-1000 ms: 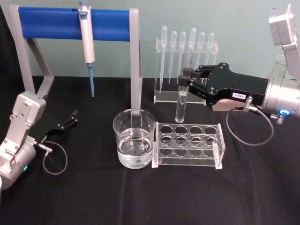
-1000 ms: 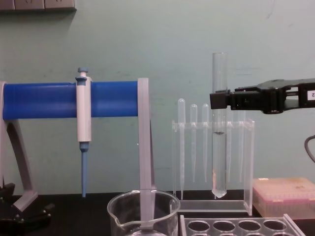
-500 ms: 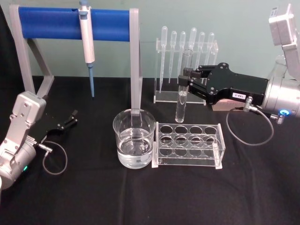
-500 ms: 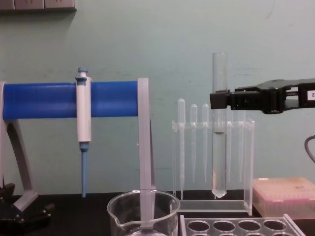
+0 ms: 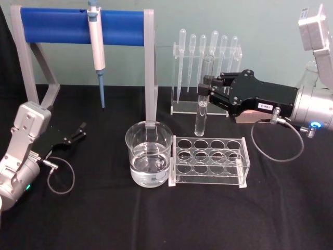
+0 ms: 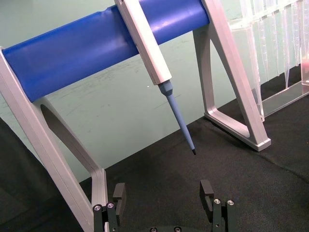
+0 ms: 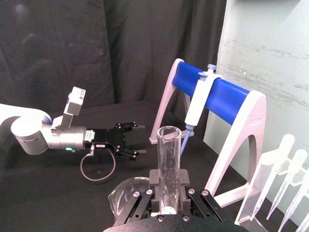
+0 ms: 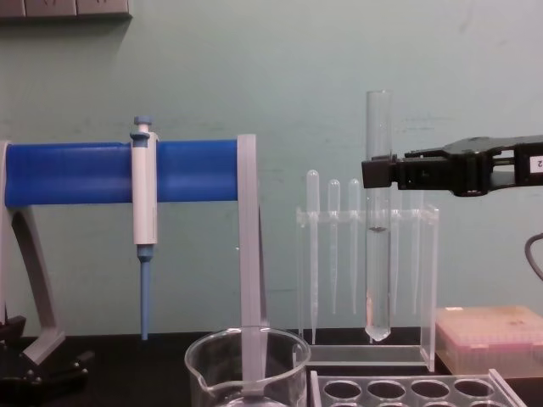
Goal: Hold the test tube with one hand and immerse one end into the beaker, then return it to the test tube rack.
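The test tube (image 5: 200, 117) hangs upright in the air, its round bottom just above the far left holes of the clear rack (image 5: 209, 161). My right gripper (image 5: 206, 91) is shut on its upper half and comes in from the right. In the chest view the test tube (image 8: 377, 254) rises above the right gripper (image 8: 377, 172) and hangs well below it. The beaker (image 5: 149, 156), partly filled with clear liquid, stands left of the rack, below and left of the tube. My left gripper (image 5: 78, 131) rests open and empty low at the table's left.
A blue-barred stand (image 5: 62, 26) carrying a white-and-blue pipettor (image 5: 96, 47) stands at the back left, one leg just behind the beaker. A clear holder of plastic pipettes (image 5: 208, 67) is directly behind the tube. A pink box (image 8: 488, 339) sits at the back right.
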{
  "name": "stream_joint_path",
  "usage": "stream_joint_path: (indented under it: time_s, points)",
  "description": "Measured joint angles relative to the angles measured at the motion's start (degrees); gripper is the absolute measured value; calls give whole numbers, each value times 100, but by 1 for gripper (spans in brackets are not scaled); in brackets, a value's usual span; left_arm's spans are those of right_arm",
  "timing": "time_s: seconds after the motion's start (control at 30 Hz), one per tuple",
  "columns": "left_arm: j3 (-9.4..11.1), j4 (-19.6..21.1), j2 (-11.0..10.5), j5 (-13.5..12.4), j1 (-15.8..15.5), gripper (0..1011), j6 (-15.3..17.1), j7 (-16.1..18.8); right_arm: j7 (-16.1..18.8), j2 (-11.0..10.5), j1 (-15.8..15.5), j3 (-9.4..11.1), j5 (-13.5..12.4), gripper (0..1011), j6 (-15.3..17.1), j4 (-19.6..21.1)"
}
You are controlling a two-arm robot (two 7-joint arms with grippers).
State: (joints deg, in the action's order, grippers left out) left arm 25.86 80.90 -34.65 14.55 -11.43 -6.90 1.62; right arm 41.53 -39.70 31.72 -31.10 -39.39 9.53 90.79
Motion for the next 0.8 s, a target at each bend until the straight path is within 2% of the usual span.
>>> stream_joint_path:
  time_s: [0.8]
  points:
    - [0,0,0,0,0,1000,0,0,0,0,0,0,0,231,0,0]
